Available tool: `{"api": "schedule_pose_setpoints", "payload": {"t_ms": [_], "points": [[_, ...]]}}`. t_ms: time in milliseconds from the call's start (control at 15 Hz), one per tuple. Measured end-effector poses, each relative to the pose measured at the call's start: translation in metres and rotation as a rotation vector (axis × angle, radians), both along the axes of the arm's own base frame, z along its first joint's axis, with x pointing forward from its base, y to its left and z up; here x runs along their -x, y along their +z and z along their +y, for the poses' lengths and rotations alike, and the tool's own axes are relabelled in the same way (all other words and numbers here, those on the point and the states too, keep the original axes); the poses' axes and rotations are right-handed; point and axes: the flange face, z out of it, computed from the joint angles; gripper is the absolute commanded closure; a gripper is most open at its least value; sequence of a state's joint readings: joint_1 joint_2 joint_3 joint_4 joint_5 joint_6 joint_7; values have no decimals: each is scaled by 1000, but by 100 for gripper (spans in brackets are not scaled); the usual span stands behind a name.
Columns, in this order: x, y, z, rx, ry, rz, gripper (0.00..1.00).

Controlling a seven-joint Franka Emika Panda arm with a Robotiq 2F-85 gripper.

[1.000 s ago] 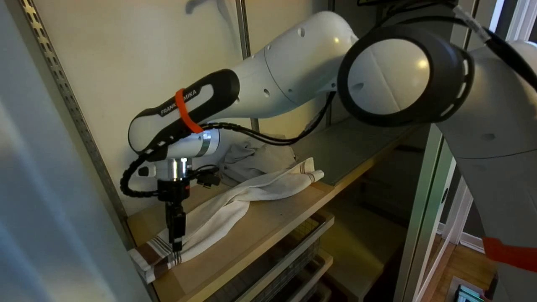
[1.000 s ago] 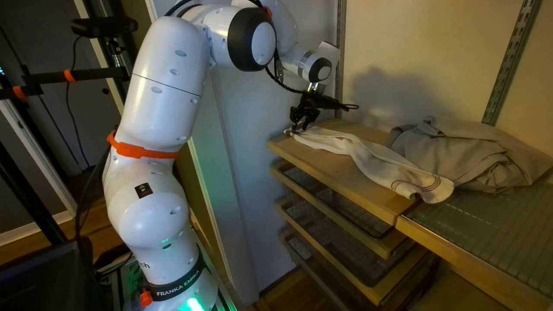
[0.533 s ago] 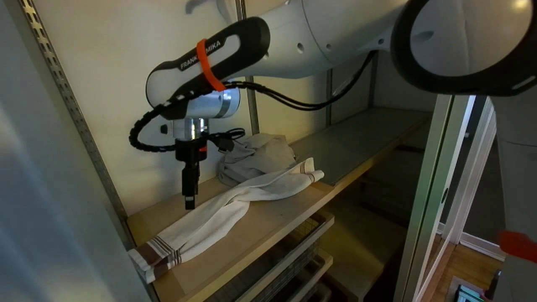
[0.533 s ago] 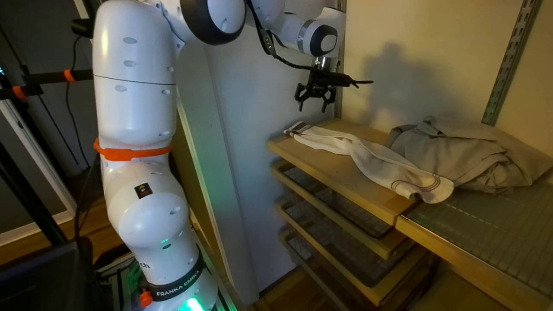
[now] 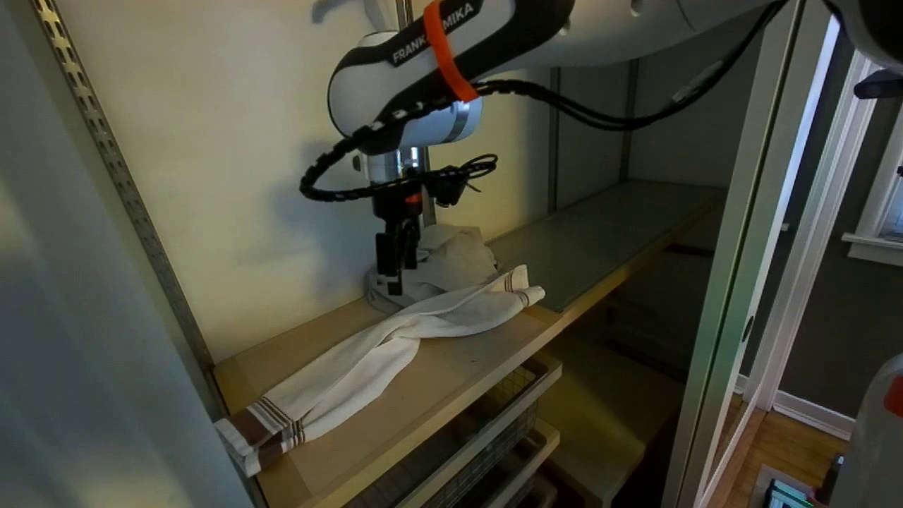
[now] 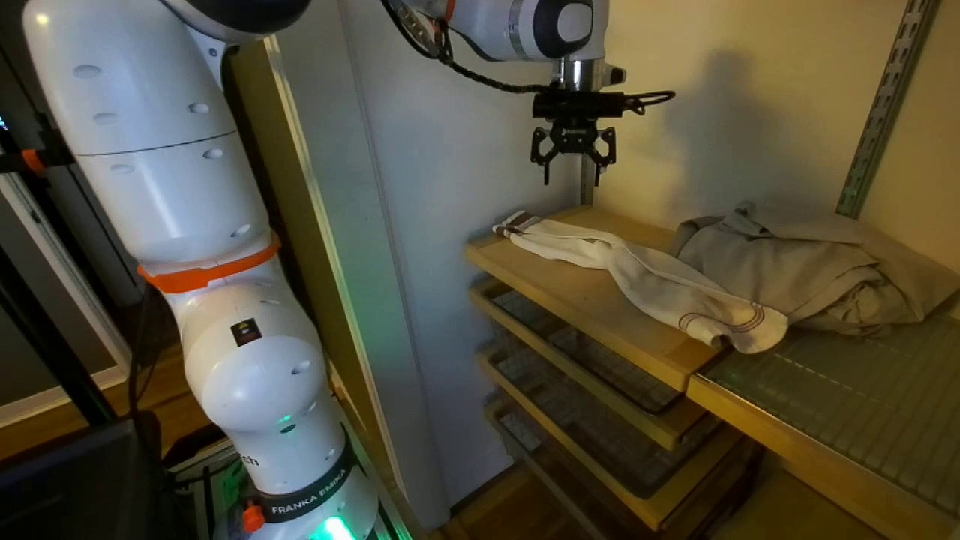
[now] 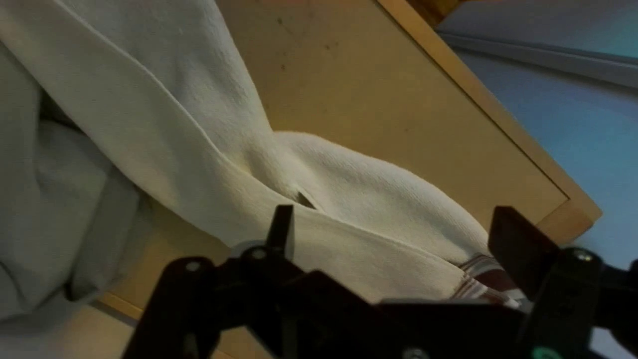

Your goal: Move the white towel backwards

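White and sloping down in an exterior view, the arm (image 5: 607, 39) reaches over the wooden shelf (image 6: 585, 294), wrist turned so the black gripper (image 6: 571, 178) points straight down. Its jaws stand wide apart with only air between them, clear above the white towel (image 6: 649, 279). That lies lengthwise behind the shelf's front edge, its broad brown-banded end at the short edge, between the corners.

Shows a smooth, white, rounded arm (image 6: 150, 202), dotted with grey ovals (image 6: 213, 154). In an exterior view, at near left, wears an orange strap (image 6: 206, 277), a small black label (image 6: 246, 331) and a black collar (image 6: 309, 495) lettered FRANKA EMIKA, with an orange knob (image 6: 253, 517) and a green light (image 6: 336, 528) close by. Carries a ribbed black cable (image 5: 308, 182) toward a silver wrist (image 6: 581, 75) and a black gripper (image 6: 571, 180) set with round pale screws (image 7: 193, 266).
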State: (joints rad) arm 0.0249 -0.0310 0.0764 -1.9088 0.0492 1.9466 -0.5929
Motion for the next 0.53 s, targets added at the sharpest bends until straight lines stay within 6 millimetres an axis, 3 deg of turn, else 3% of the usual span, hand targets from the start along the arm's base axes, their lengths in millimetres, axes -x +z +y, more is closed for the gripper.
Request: {"api": "schedule_pose_setpoints", "payload": {"t_ms": [267, 533], "points": [[26, 8, -29, 91, -173, -14, 0], [30, 6, -31, 99, -204, -11, 0]]}}
